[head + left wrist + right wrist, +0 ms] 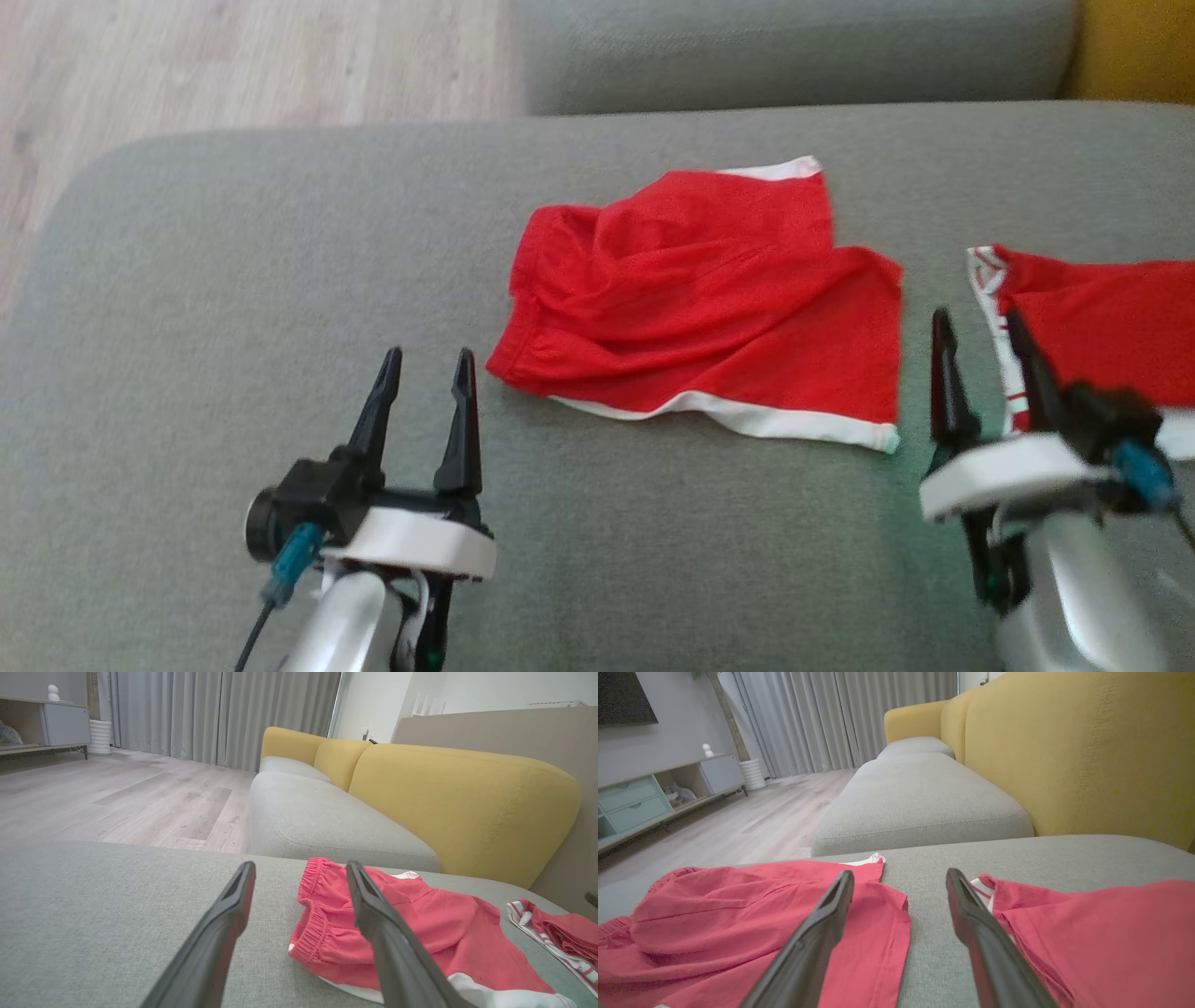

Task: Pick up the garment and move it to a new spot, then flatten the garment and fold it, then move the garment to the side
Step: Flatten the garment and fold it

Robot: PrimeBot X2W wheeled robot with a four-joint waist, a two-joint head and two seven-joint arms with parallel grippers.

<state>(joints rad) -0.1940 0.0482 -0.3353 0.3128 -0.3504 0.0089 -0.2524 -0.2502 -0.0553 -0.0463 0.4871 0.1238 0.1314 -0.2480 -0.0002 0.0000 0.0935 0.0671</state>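
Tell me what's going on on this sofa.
A two-armed robot is handling laundry on a grey sofa cushion. The red shorts lie rumpled in the middle, not yet flattened, and a second red garment lies to their right. Both grippers are open and hold nothing: the left gripper is near the shorts' waistband, the right gripper between the two garments.

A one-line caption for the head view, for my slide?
Left gripper and right gripper, both open, flank red shorts on grey cushion; second garment alongside.
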